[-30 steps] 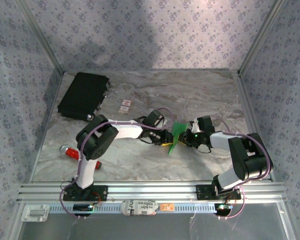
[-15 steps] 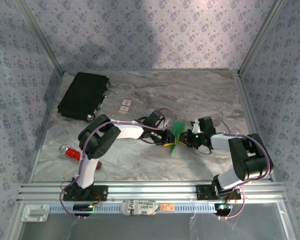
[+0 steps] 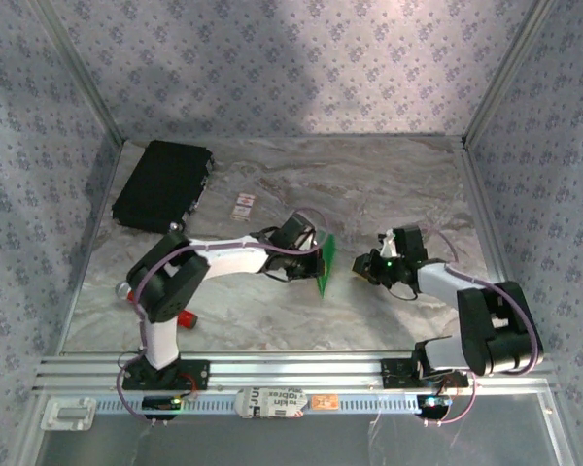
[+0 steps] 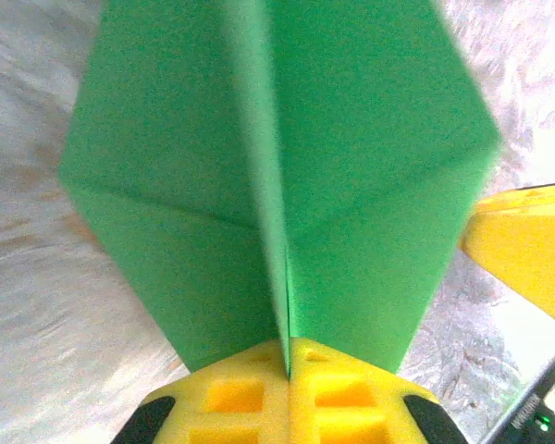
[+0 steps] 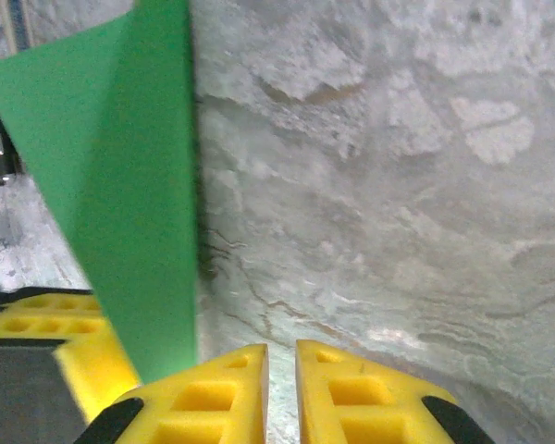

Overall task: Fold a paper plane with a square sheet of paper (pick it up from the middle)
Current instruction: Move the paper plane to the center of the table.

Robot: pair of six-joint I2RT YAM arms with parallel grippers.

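The green paper (image 3: 325, 262), folded along a centre crease into a pointed shape, stands on edge above the marble table. My left gripper (image 3: 317, 266) is shut on it. In the left wrist view the crease of the paper (image 4: 277, 166) runs straight into the closed yellow jaws of that gripper (image 4: 288, 356). My right gripper (image 3: 361, 266) hangs a short way to the right of the paper, apart from it. In the right wrist view it (image 5: 280, 370) is barely open, with only table in the narrow gap, and the paper (image 5: 129, 203) stands to its left.
A black case (image 3: 163, 184) lies at the back left. A small white card (image 3: 242, 203) sits beside it. A red tool (image 3: 186, 316) peeks out by the left arm's base. Patterned walls close in the left, back and right sides.
My left gripper has closed on the paper and carried it a little to the left. The right gripper, which was at the paper, now stands apart from it.
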